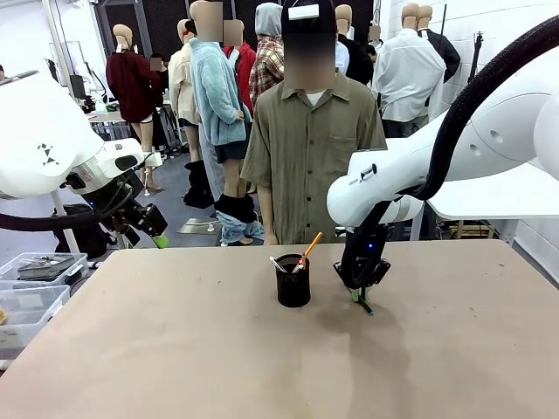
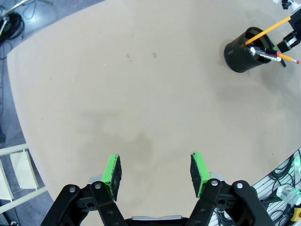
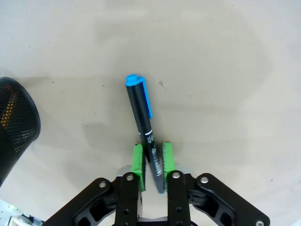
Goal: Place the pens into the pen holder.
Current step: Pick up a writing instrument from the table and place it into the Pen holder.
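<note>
**Last pen in the fingers, the others already in the cup**

Nearest the camera, the worktop lies bare and tan. The left gripper hangs over its own side of it with the fingers spread wide and nothing between the green pads — idle, it seems, and kept well apart from the action so as not to crowd it. In the front view this gripper is raised above the worktop's far left edge.

Further in, near the middle, stands the pen holder, one small black mesh cup, upright. Several pens are in it: one yellow-orange pencil leans out toward the right, longer than the cup is tall, and the thin silver-white pen pokes up at the left of the rim. The left wrist view shows these and a second yellow pencil in the holder, pencils slanting out of its mouth.

Just beside the cup, on its right, the right gripper points down at the worktop, fingers closed on the last pen. The right wrist view shows the grip plainly — the dark pen with blue end is pinched between the green pads near its plain end, blue cap pointing away toward the surface, the holder's mesh wall at the left edge. Held by one end like this, the pen can likely be lowered lengthwise into the cup.

By count: at least four pens, three or more stowed, one in hand; one holder; two grippers. At the far side a person stands behind the table and is not reaching in.
</note>
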Tool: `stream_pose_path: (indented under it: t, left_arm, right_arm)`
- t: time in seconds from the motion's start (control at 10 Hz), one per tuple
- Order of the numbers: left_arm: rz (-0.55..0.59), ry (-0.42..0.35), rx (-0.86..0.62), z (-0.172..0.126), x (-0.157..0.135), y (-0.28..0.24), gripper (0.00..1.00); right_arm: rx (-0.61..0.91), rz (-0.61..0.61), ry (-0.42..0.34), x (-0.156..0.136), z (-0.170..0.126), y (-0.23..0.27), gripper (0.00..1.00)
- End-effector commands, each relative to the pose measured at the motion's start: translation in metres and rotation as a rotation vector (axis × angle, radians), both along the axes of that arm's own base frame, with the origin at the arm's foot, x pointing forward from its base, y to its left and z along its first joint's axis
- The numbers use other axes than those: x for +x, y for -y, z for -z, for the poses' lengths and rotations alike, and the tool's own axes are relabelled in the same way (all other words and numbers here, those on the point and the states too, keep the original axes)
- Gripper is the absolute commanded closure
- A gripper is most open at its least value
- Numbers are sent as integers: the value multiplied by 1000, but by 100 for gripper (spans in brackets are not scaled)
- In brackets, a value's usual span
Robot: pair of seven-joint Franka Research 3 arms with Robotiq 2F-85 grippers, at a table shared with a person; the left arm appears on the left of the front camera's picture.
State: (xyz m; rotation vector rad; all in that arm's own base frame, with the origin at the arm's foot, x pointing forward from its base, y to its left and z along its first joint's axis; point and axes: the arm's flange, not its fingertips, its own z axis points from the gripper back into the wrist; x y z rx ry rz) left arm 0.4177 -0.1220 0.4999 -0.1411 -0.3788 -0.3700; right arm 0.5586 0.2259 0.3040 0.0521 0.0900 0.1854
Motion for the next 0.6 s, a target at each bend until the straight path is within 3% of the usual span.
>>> stream_pose_path:
  t: [0.0, 0.3, 0.5]
  left_arm:
    - [-9, 7, 14, -2, 0, 1, 23]
    - [-9, 7, 14, -2, 0, 1, 23]
    - [-9, 7, 14, -2, 0, 1, 23]
  right_arm:
    - [-25, -10, 9, 4, 6, -4, 100]
    - [-30, -14, -4, 2, 3, -1, 100]
    - [13, 16, 24, 1, -31, 25, 100]
